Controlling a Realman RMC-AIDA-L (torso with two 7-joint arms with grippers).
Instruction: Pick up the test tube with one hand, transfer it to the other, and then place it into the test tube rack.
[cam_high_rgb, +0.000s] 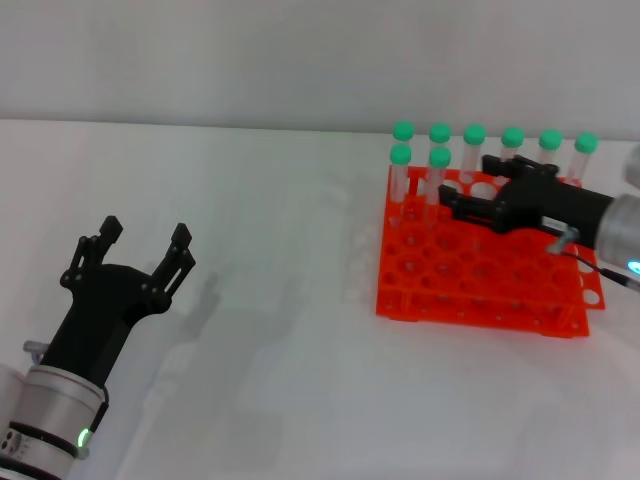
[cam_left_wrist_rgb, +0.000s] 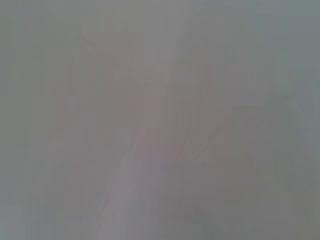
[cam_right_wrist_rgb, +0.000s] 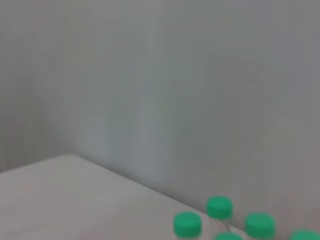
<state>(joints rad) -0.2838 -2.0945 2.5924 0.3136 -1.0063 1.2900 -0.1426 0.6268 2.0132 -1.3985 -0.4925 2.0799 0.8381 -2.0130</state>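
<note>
The orange-red test tube rack (cam_high_rgb: 470, 275) stands on the white table at the right. Several green-capped test tubes stand upright in its far rows. The nearest ones are capped at the rack's left end (cam_high_rgb: 400, 154) and beside it (cam_high_rgb: 439, 157). My right gripper (cam_high_rgb: 470, 187) hovers over the rack's far part, open and empty, its fingertips (cam_high_rgb: 448, 203) just right of that second tube. My left gripper (cam_high_rgb: 140, 248) is at the lower left over bare table, open and empty. Green caps (cam_right_wrist_rgb: 219, 207) show low in the right wrist view. The left wrist view shows only a blank surface.
A grey-white wall (cam_high_rgb: 250, 60) runs behind the table. White tabletop (cam_high_rgb: 280, 300) lies between my left gripper and the rack. The rack's near rows of holes (cam_high_rgb: 470, 290) hold no tubes.
</note>
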